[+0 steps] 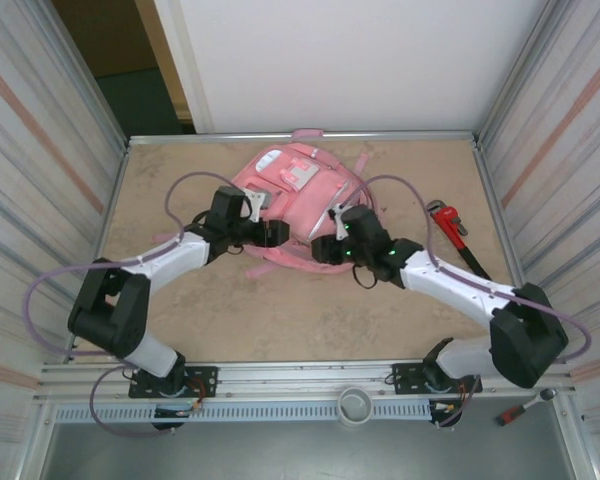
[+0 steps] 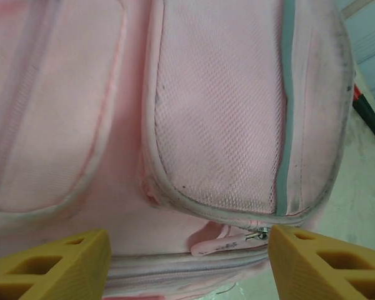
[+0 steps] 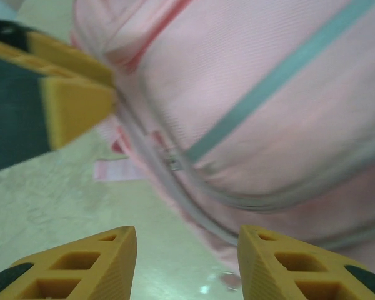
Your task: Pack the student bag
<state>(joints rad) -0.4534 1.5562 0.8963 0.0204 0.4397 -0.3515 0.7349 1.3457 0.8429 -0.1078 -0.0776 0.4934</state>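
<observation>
The pink student bag [image 1: 298, 190] lies flat at the back middle of the table. My left gripper [image 1: 271, 233] is at its near left edge, and my right gripper [image 1: 323, 250] is at its near right edge. In the left wrist view the mesh pocket of the student bag [image 2: 219, 119] is close up. The left gripper [image 2: 189, 265] stands open, and a pink zip pull [image 2: 228, 245] lies loose between its yellow fingers [image 2: 56, 265]. In the right wrist view the right gripper [image 3: 187, 265] is open over bare table beside the student bag [image 3: 269, 94], with a zip slider [image 3: 173, 164] ahead. The left gripper's fingertips [image 3: 75, 106] show at upper left.
A red pipe wrench [image 1: 457, 233] lies on the table to the right of the bag. A red-handled tool [image 1: 525, 405] rests outside the frame at the bottom right. Corrugated walls close in both sides. Tan tabletop [image 1: 280, 320] stretches between the arms and the near rail.
</observation>
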